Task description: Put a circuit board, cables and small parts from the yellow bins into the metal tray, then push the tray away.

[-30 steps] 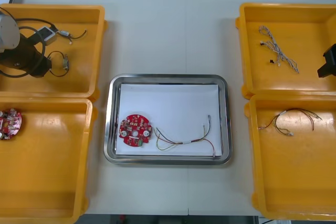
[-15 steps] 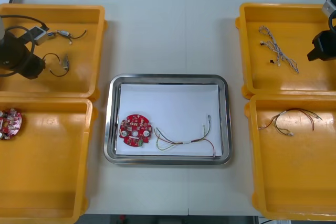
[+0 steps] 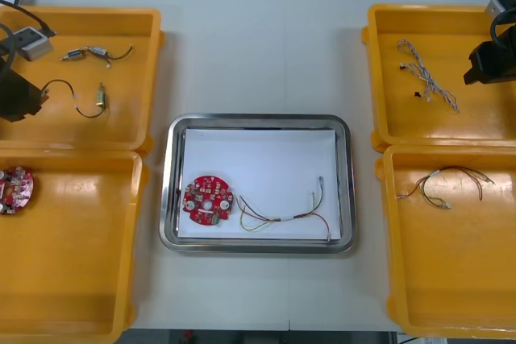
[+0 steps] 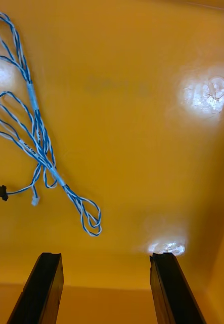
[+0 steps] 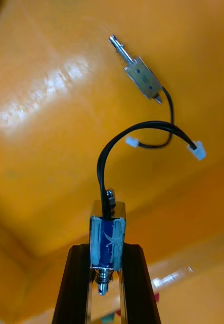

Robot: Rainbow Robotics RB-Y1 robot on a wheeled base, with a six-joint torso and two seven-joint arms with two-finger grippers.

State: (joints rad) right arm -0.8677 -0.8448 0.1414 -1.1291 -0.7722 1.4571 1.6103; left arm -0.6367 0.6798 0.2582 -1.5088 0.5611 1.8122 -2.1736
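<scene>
My left gripper (image 3: 24,93) (image 5: 106,251) hangs at the left edge of the far-left yellow bin (image 3: 121,130), shut on a small metal part (image 5: 107,235) wrapped in blue. A black lead (image 5: 104,162) curls from that part. Another small metal part (image 5: 142,78) (image 3: 87,53) lies on the bin floor beyond. My right gripper (image 3: 482,68) (image 4: 106,286) is open over the far-right yellow bin (image 3: 379,78), nothing between its fingers. A twisted blue and white cable (image 3: 427,76) (image 4: 38,136) lies off to one side of them. The metal tray (image 3: 258,121) holds a red circuit board (image 3: 208,199) and a red and yellow cable (image 3: 282,215).
A second red circuit board (image 3: 14,189) lies in the near-left yellow bin (image 3: 81,296). The near-right yellow bin (image 3: 451,296) holds a cable (image 3: 443,184). Bare table separates the tray from the bins.
My left gripper has drawn back to the left with the small part, the black lead hanging loose. My right gripper has moved farther over the far-right bin.
</scene>
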